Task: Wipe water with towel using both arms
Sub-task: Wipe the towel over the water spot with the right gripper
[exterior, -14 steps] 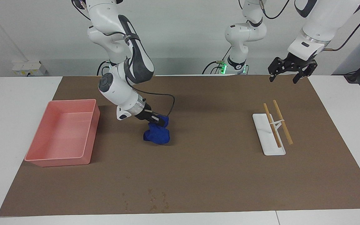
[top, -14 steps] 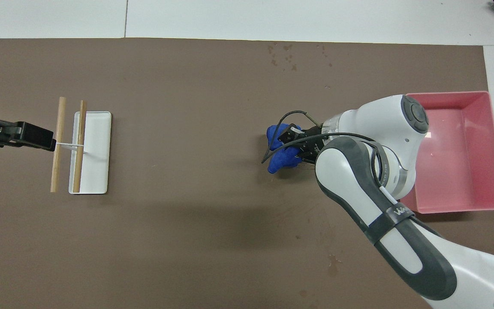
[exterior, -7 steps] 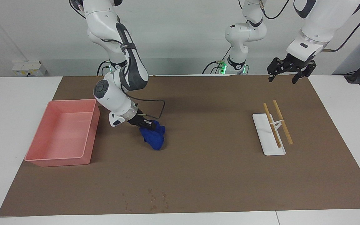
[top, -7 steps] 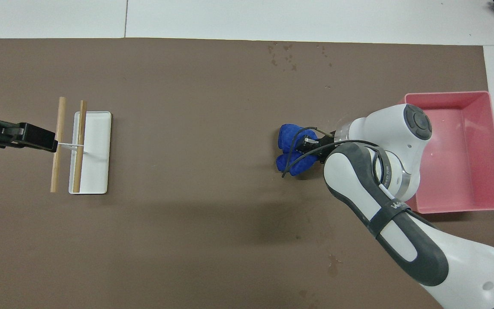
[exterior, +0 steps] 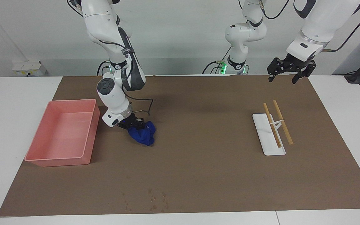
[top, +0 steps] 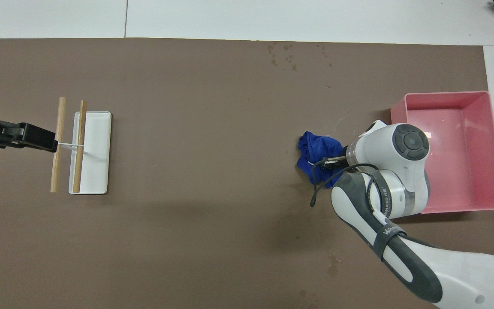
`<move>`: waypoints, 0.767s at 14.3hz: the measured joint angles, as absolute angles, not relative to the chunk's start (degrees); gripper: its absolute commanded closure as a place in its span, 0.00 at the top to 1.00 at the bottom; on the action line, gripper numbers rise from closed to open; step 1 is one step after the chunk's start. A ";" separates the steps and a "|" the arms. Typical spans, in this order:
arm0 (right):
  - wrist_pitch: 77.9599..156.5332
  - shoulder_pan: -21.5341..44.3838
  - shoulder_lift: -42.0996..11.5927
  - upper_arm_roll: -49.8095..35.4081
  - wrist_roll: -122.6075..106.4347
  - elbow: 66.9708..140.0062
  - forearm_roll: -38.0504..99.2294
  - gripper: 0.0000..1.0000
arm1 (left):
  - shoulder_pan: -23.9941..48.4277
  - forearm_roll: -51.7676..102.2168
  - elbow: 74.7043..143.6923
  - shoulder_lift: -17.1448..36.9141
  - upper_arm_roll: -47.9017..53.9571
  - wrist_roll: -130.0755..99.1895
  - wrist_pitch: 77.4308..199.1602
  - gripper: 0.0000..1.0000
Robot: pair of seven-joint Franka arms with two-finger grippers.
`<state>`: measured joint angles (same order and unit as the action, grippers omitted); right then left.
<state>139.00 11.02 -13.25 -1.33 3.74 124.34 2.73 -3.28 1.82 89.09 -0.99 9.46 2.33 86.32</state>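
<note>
The right gripper point(exterior: 132, 125) is closed on the towel point(exterior: 142, 134) and presses it down on the mat point(exterior: 198, 162), probably to wipe, just beside the pink tray point(exterior: 62, 159). I cannot find the water. The left gripper point(exterior: 287, 74) waits with jaws wide and empty, high up by the white tray with the wooden sticks.

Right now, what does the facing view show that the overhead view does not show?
Only the facing view shows the left gripper whole, open, raised high by the white tray, and both arm bases. Only the overhead view shows the right arm's long grey-striped link from above. Both show the right gripper shut on the towel beside the pink tray, and the white tray with two wooden sticks.
</note>
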 measured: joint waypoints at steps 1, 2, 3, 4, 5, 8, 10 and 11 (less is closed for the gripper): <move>139.00 10.73 -13.06 -1.33 3.57 124.49 -3.93 0.00 | -3.28 1.82 89.09 -0.99 9.46 2.33 86.32 1.00; 139.01 10.36 -12.98 -1.37 3.54 124.56 -11.11 0.00 | -3.28 1.82 89.09 -0.99 9.46 2.33 86.32 1.00; 139.01 9.80 -12.97 -1.40 3.54 124.64 -17.45 0.00 | -3.28 1.82 89.09 -0.99 9.46 2.33 86.32 1.00; 139.01 9.25 -12.97 -1.41 3.36 124.74 -22.25 0.00 | -3.28 1.82 89.09 -1.00 9.46 2.33 86.32 1.00; 139.02 8.87 -12.97 -1.42 2.57 124.78 -26.13 0.00 | -3.28 1.82 89.09 -1.00 9.46 2.33 86.32 1.00; 140.12 8.49 -12.97 -1.42 -0.54 124.79 -36.70 0.00 | -3.28 1.82 89.10 -1.00 9.46 2.33 86.32 1.00; 141.33 8.14 -12.97 -1.43 -1.95 124.79 -39.08 0.00 | -3.28 1.82 89.10 -1.00 9.46 2.33 86.32 1.00; 141.92 7.93 -12.97 -1.44 -2.88 124.79 -39.26 0.00 | -3.28 1.82 89.10 -1.00 9.46 2.33 86.32 1.00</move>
<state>141.92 7.93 -12.97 -1.44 -2.88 124.79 -39.26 -3.28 1.82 89.10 -1.00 9.46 2.33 86.32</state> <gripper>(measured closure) 0.877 0.000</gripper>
